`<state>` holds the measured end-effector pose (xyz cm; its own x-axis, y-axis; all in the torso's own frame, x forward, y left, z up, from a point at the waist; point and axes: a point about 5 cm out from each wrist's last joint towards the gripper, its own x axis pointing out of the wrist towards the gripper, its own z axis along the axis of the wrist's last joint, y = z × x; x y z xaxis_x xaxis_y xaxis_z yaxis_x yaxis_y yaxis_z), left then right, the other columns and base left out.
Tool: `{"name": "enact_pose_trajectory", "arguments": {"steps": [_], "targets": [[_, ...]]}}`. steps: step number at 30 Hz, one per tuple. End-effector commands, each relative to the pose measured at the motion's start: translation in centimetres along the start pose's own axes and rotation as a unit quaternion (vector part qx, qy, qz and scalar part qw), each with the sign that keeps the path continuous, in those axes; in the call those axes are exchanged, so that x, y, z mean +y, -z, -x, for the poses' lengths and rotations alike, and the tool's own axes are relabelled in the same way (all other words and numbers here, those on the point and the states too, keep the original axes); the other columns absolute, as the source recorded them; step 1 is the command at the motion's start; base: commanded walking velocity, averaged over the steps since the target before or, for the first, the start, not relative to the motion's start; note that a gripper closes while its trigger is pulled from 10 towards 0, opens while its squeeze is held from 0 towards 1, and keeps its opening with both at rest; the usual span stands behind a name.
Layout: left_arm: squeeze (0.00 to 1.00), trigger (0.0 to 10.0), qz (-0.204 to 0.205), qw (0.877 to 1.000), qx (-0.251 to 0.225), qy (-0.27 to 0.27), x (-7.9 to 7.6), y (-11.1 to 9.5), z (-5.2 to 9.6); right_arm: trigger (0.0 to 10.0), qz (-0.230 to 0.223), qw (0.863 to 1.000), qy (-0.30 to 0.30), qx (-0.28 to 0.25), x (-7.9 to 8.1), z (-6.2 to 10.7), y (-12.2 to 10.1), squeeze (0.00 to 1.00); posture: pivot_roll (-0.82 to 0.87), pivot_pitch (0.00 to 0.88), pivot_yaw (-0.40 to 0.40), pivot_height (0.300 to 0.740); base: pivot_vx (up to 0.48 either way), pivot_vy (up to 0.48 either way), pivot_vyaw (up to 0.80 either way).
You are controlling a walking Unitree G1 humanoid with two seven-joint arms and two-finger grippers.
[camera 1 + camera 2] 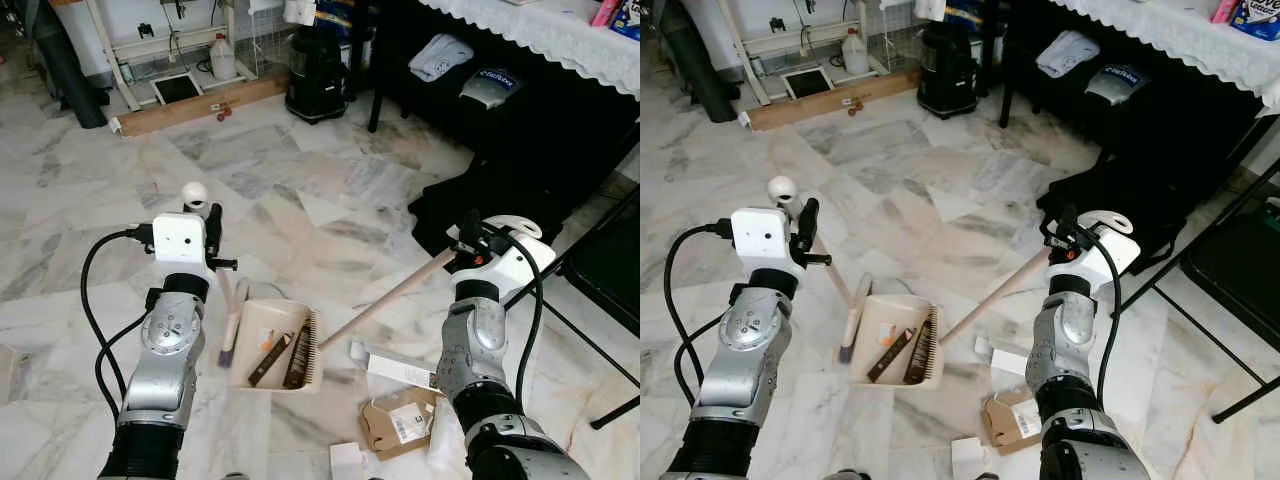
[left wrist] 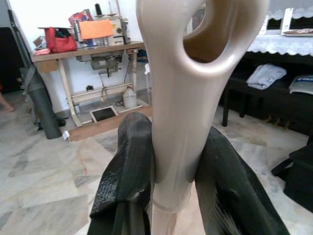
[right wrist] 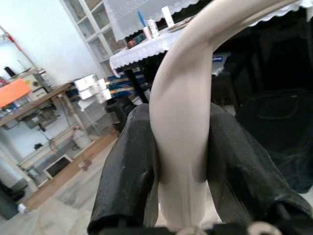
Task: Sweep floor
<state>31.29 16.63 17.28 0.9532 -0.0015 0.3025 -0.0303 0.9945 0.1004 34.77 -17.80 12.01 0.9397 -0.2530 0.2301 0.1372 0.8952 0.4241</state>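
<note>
While both arms reach over the marble floor:
Left tool: clamped on broom handle, left of centre.
Right tool: clamped on dustpan handle, right of centre.
Dustpan: lower centre, between the arms, on floor.

The floor is pale marble, white veined with grey and beige. On it sits a cream dustpan holding dark brown strips. Its handle is glossy beige between black fingers. The broom handle is the same beige, also between black fingers. Both arms are silver with black cables. Brown cardboard with a white label lies beside white paper. A white lace cloth covers the tabletop, black beneath it. A black vacuum stands near a tan wooden plank.
</note>
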Motion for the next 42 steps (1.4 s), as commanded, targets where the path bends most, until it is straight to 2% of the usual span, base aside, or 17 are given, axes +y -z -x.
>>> {"name": "enact_pose_trajectory", "arguments": {"steps": [1,11,18,22,27,35,42], "targets": [[0.0,10.0,0.014,1.0,-0.018,0.012,-0.7,-0.6,-0.3,10.0,-0.028,0.999,-0.011,-0.031,1.0,-0.9,-1.4,0.0,0.15,0.024,-0.047,0.74,0.0,0.0,0.0],[0.0,10.0,-0.005,1.0,-0.014,0.004,-0.4,-0.3,0.0,10.0,0.017,0.999,-0.029,-0.026,0.8,-0.9,-1.4,0.0,0.16,0.039,-0.052,0.74,0.0,0.0,0.0],[0.0,10.0,-0.035,0.999,-0.015,-0.008,0.3,-0.4,0.2,10.0,0.043,0.998,-0.042,-0.025,1.1,-0.9,-1.4,0.0,0.15,0.054,-0.056,0.74,0.0,0.0,0.0],[0.0,10.0,-0.057,0.998,-0.013,-0.023,1.1,-0.2,1.0,10.0,0.075,0.995,-0.063,-0.028,1.3,-0.7,-1.4,0.0,0.14,0.076,-0.062,0.74,0.0,0.0,0.0],[0.0,10.0,-0.078,0.996,-0.018,-0.028,1.3,-0.5,1.4,10.0,0.082,0.994,-0.06,-0.029,0.9,-0.7,-1.5,0.0,0.14,0.087,-0.067,0.74,0.0,0.0,0.0],[0.0,10.0,-0.082,0.996,-0.012,-0.028,1.0,-0.3,1.5,10.0,0.09,0.994,-0.062,-0.029,1.2,-0.6,-1.5,0.0,0.14,0.094,-0.066,0.74,0.0,0.0,0.0],[0.0,10.0,-0.08,0.996,-0.013,-0.029,0.7,-0.4,1.2,10.0,0.098,0.993,-0.058,-0.033,0.9,-0.7,-1.7,0.0,0.14,0.098,-0.064,0.74,0.0,0.0,0.69]]}}
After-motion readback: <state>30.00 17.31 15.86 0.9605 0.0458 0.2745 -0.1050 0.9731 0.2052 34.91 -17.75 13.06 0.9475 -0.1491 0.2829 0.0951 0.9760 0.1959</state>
